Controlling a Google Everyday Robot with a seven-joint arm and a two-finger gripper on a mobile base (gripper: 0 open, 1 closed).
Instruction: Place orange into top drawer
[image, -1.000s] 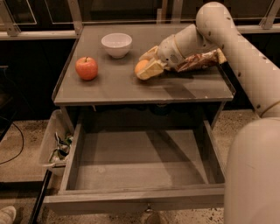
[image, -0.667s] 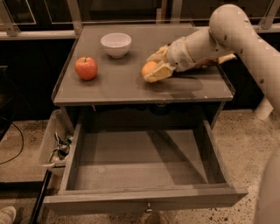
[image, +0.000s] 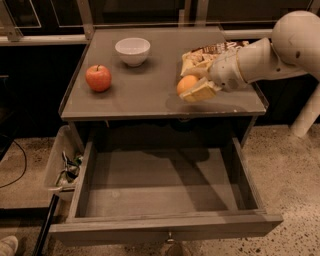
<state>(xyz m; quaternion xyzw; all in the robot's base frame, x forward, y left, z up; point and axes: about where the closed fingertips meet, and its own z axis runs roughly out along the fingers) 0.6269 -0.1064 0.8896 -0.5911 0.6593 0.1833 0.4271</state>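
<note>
Camera view: the gripper (image: 190, 83) is over the front right part of the table (image: 150, 102), near its front edge. The white arm (image: 265, 55) enters from the right and ends in this gripper. The two tan fingers (image: 201, 93) are closed around the orange (image: 184, 84), one above the fruit and one below it. The orange is held between them, over the tabletop. Contact between the orange and the surface cannot be determined.

Positions relative to the gripper:
- Directly behind it, a brown snack bag (image: 216, 49) lies on the table, partly hidden by the wrist.
- To its left and further back, a white bowl (image: 132, 51) stands upright.
- Well to its left, a red apple (image: 98, 78) with a stem rests on the table, apart from the bowl.
- Below and in front of it, the top drawer (image: 165, 231) is pulled out. The drawer floor is grey. A small metal knob (image: 170, 239) is at the centre of the front panel.
- Far below and to its left, a pale bin (image: 55, 165) beside the drawer holds small items that cannot be identified.
</note>
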